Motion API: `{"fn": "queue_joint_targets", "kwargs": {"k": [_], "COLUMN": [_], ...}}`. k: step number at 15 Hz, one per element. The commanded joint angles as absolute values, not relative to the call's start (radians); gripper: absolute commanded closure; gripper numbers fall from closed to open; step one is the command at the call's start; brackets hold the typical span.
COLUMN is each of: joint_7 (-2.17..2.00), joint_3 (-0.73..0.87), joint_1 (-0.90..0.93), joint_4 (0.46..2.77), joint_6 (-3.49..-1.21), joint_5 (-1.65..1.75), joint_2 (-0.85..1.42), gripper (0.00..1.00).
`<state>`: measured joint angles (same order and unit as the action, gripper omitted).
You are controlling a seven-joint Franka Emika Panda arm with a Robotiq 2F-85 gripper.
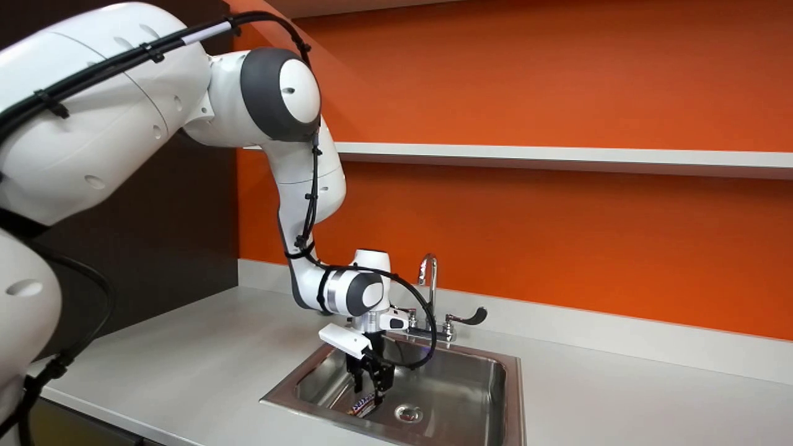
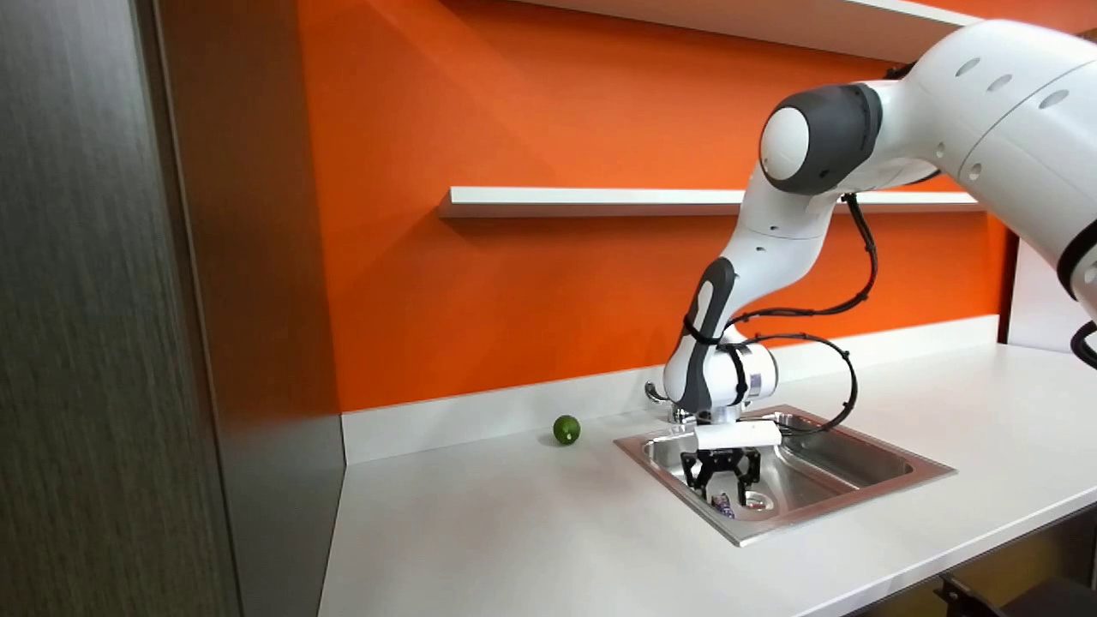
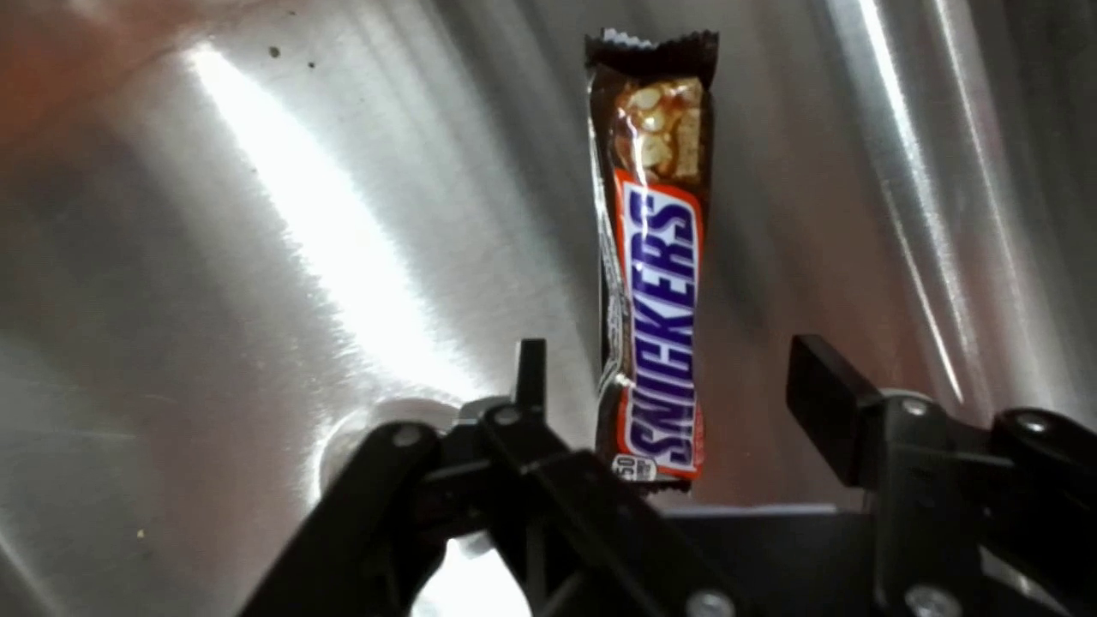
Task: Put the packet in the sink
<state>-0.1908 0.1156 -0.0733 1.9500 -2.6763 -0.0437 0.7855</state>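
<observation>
The packet, a slim dark Snickers bar [image 3: 660, 283], lies on the floor of the steel sink [image 1: 514, 396]. The packet also shows in both exterior views [image 1: 363, 406] [image 2: 723, 506], beside the drain. My gripper [image 3: 673, 386] points down inside the basin with its fingers spread apart. In the wrist view the packet's lower part appears between the two fingers, with a gap on each side and neither finger touching it. The gripper also shows in both exterior views [image 1: 368, 395] [image 2: 722, 497]. The sink rim shows in an exterior view [image 2: 908, 480] too.
The chrome faucet [image 1: 432, 285] with its dark-tipped handle [image 1: 474, 317] stands behind the sink, close to the wrist. A round green lime [image 2: 566, 429] sits on the counter near the backsplash. A white shelf [image 1: 557, 153] runs along the orange wall. The sink walls surround the gripper.
</observation>
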Motion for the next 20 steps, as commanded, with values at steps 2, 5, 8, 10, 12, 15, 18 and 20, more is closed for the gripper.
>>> {"fn": "queue_joint_targets", "kwargs": {"k": [2, 5, 8, 10, 12, 15, 18, 20], "joint_7": [-0.211, -0.214, -0.219, -0.223, -0.231, -0.243, -0.253, -0.259], "joint_3": [0.134, 0.142, 0.151, 0.159, 0.172, 0.196, 0.214, 0.217], "joint_1": [-0.051, -0.043, -0.033, -0.026, -0.015, 0.007, 0.032, 0.045], "joint_4": [1.970, 1.981, 1.993, 2.003, 2.012, 2.038, 2.077, 2.110], "joint_6": [-2.697, -2.711, -2.718, -2.723, -2.725, -2.730, -2.732, -2.731], "joint_5": [-0.053, -0.052, -0.048, -0.044, -0.038, -0.025, -0.015, -0.015], "joint_2": [0.751, 0.733, 0.711, 0.694, 0.678, 0.644, 0.596, 0.553], "gripper": [0.00, 0.00, 0.00, 0.00, 0.00, 0.00, 0.00, 0.00]}}
